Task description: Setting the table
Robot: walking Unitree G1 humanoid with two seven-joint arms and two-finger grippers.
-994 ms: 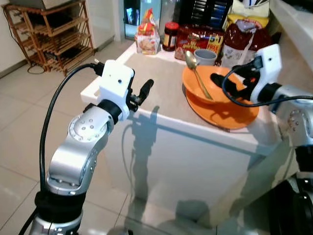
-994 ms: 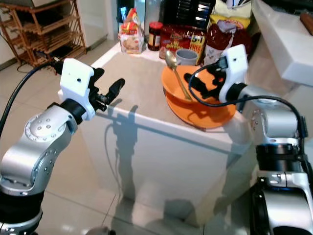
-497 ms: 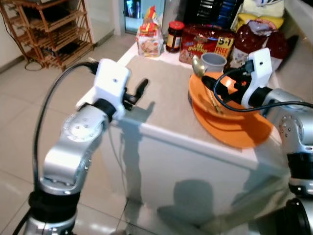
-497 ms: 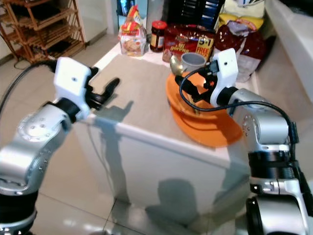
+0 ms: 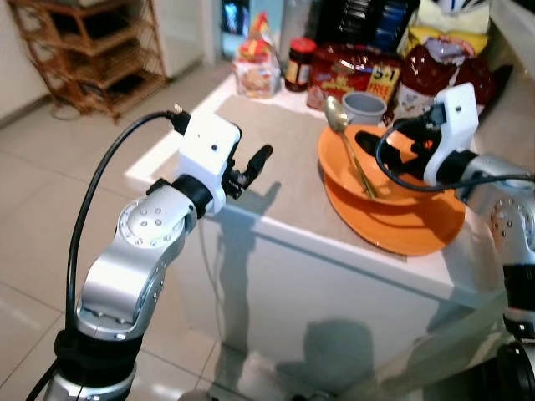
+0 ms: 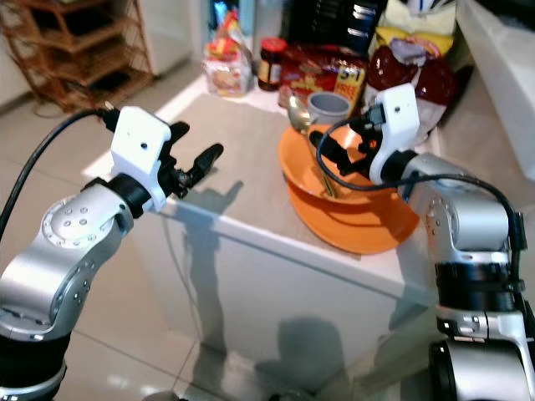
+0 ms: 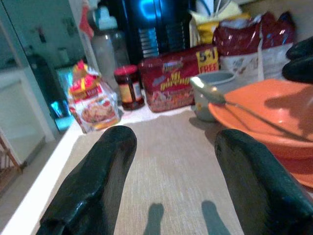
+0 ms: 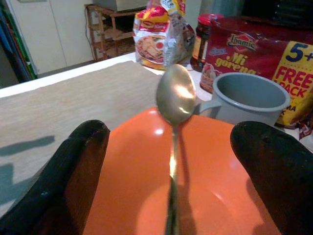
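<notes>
right wrist view showed the right gripper [image 8: 171, 147] spread wide over the orange bowl [image 8: 146, 196] holding a spoon [image 8: 173, 105]; left gripper [image 7: 171, 171] also spread.

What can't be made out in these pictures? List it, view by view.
- Inside of the grey mug: hidden by its own wall in the right wrist view; contents unknown.
- Spoon handle end: cut off by the frame edge there.
- Orange bowl far side: covered by the right end effector in the left eye view.
- Jar label: too small and blurred in the right eye view.
- Orange plate: mostly under the bowl.
</notes>
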